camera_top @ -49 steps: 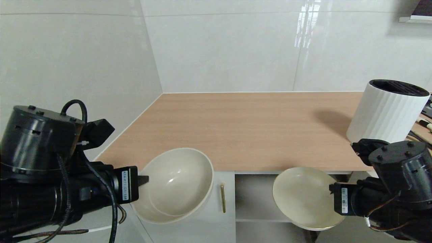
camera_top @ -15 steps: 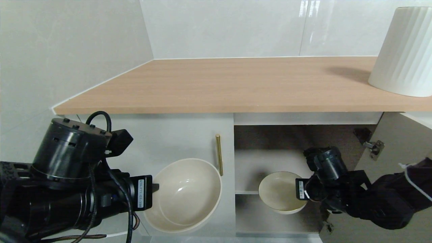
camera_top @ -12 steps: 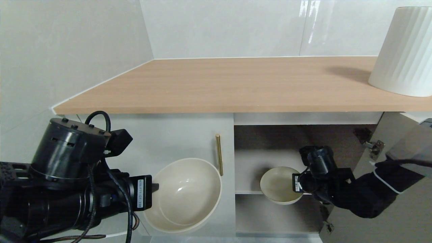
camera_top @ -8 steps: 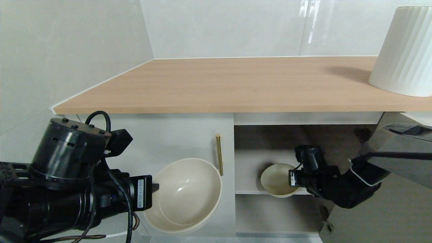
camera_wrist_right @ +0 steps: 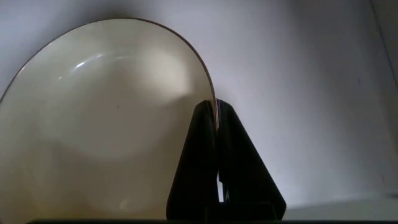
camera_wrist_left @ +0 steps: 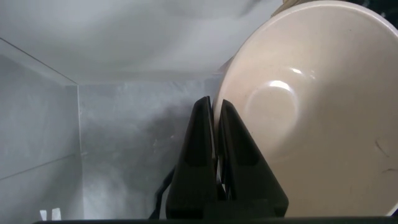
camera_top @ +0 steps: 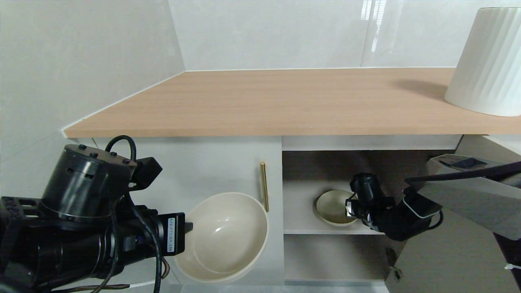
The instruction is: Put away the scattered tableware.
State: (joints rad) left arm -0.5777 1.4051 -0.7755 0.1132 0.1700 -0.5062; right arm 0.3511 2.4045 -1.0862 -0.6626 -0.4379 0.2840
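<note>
My left gripper (camera_top: pixel 186 226) is shut on the rim of a large cream bowl (camera_top: pixel 226 238), held in front of the closed left cabinet door. The left wrist view has the same bowl (camera_wrist_left: pixel 311 112) pinched between the fingers of the left gripper (camera_wrist_left: pixel 216 102). My right gripper (camera_top: pixel 352 207) is shut on the rim of a cream plate (camera_top: pixel 333 207), inside the open cabinet just above its middle shelf (camera_top: pixel 303 228). In the right wrist view the plate (camera_wrist_right: pixel 106 118) has a thin dark rim clamped by the right gripper (camera_wrist_right: pixel 216 106).
The wooden countertop (camera_top: pixel 285 101) overhangs the cabinet. A white ribbed container (camera_top: pixel 486 61) stands on it at the right. A brass handle (camera_top: pixel 264 185) is on the closed left door. The opened right door (camera_top: pixel 447 252) swings out beside my right arm. A lower shelf space (camera_top: pixel 333 256) lies beneath.
The head camera dropped from the countertop to the cabinet front. Over the last second my right arm carried the plate deeper into the cabinet, over the shelf. The left arm and bowl barely moved.
</note>
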